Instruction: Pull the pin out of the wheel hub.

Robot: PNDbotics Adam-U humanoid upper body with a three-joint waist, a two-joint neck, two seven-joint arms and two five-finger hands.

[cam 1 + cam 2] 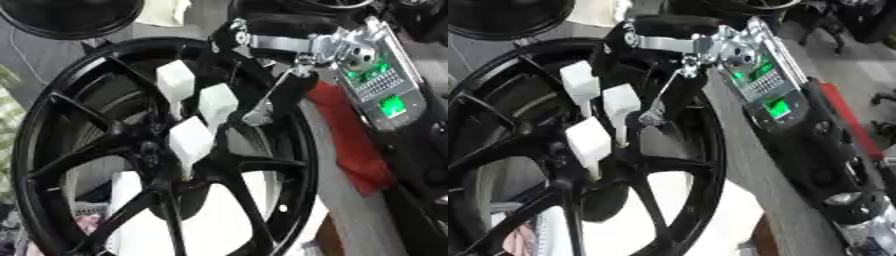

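Right hand point(197, 105), entering from upper right, reaches over the black wheel point(166, 150); three white-headed pins stand close together at the hub point(157, 155). Pin near fingertips; grip on it cannot be told.

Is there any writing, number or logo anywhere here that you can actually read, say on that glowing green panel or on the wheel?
No text can be read anywhere.
Green lit panel on the right arm: glowing patches and a dotted grid, too blurred to read.
Black wheel: no lettering or logo visible on rim or spokes.
White blocks at the hub: blank faces, no marks visible.
Red strip beside the wheel: no visible writing.
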